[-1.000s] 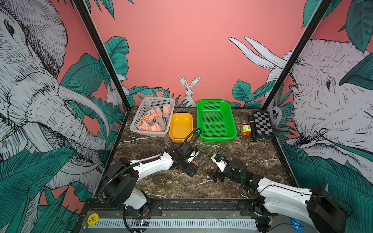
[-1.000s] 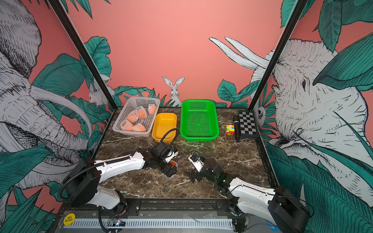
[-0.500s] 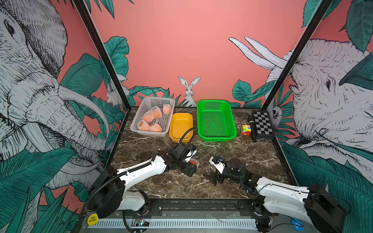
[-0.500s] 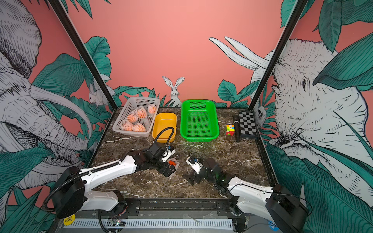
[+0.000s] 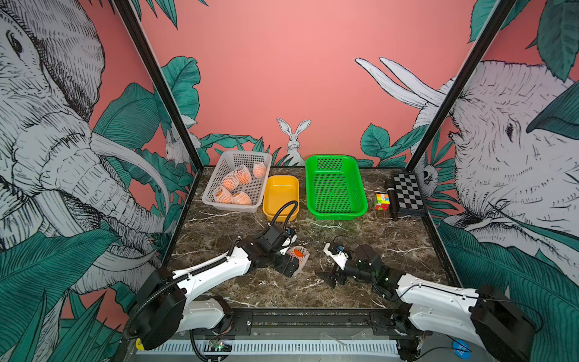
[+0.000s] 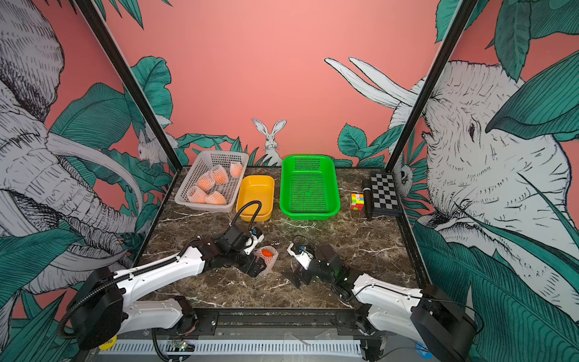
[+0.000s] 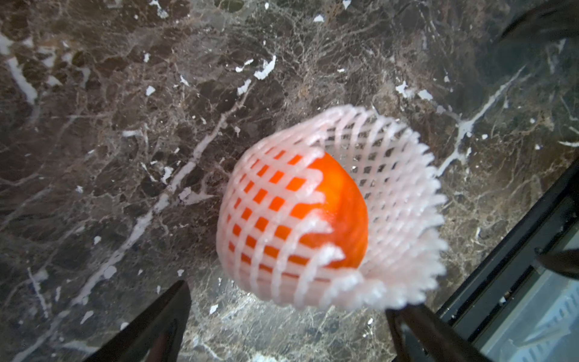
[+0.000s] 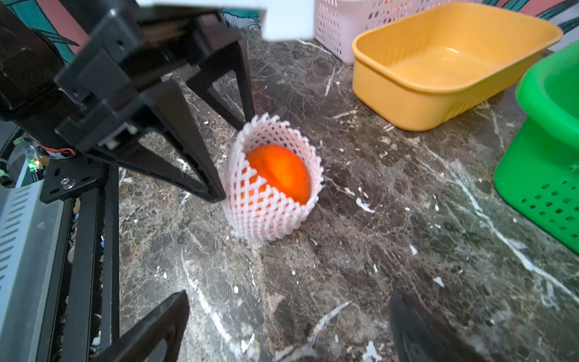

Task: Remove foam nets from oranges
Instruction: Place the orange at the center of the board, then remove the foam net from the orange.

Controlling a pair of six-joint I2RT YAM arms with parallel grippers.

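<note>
Swings the left gripper [image 8: 233,160] lower beside the foam net [image 8: 266,213], wide open and holding nothing, one tip just touching it, and leaves the orange [image 8: 279,169] inside it standing on the table [image 8: 407,235] near the wide-open, empty right gripper [image 8: 289,296], so still has to pull the net off.

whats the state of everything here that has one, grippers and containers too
orange on the table: sits in its foam net, one end bare
left gripper: open, fingertips by the net, not closed on it
right gripper: open, empty, apart from the orange
white basket: holds five netted oranges
yellow tub: empty
green basket: empty
puzzle cube: scrambled
</note>
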